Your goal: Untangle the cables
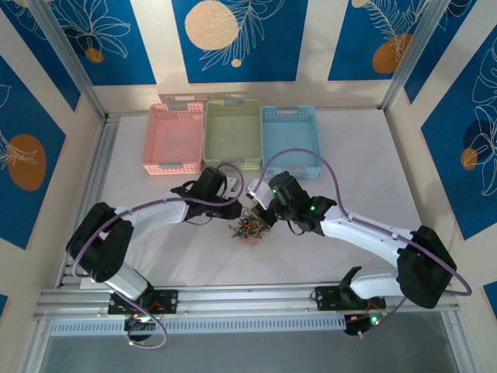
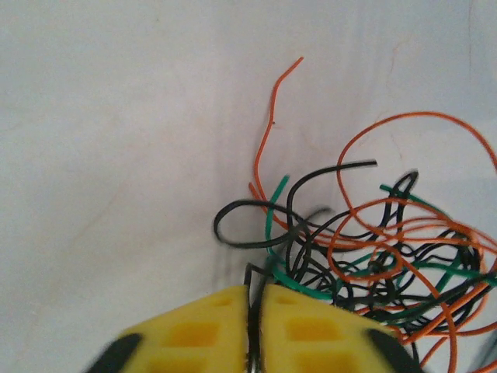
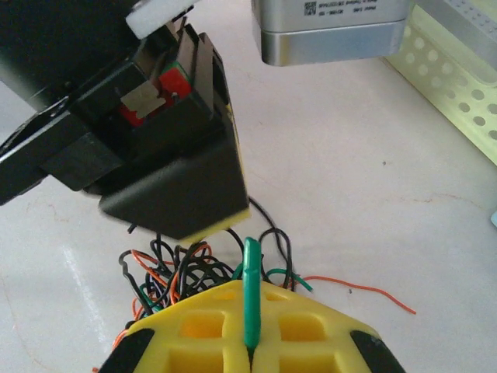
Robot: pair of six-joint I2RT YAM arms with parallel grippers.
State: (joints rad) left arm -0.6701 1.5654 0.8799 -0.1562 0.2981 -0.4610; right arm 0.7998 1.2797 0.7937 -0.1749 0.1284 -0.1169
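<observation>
White table [image 1: 155, 241]: baskets [image 1: 231, 163] behind the cables [image 1: 250, 227], left hand [image 2: 253, 311] seemingly overhanging them.

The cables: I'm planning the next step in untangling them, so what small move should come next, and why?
Probably ease the two grippers slowly apart. The right gripper is shut on a green cable, and the left gripper is shut at the tangle's edge, apparently on a black strand. A gentle pull could draw the green cable free.
</observation>
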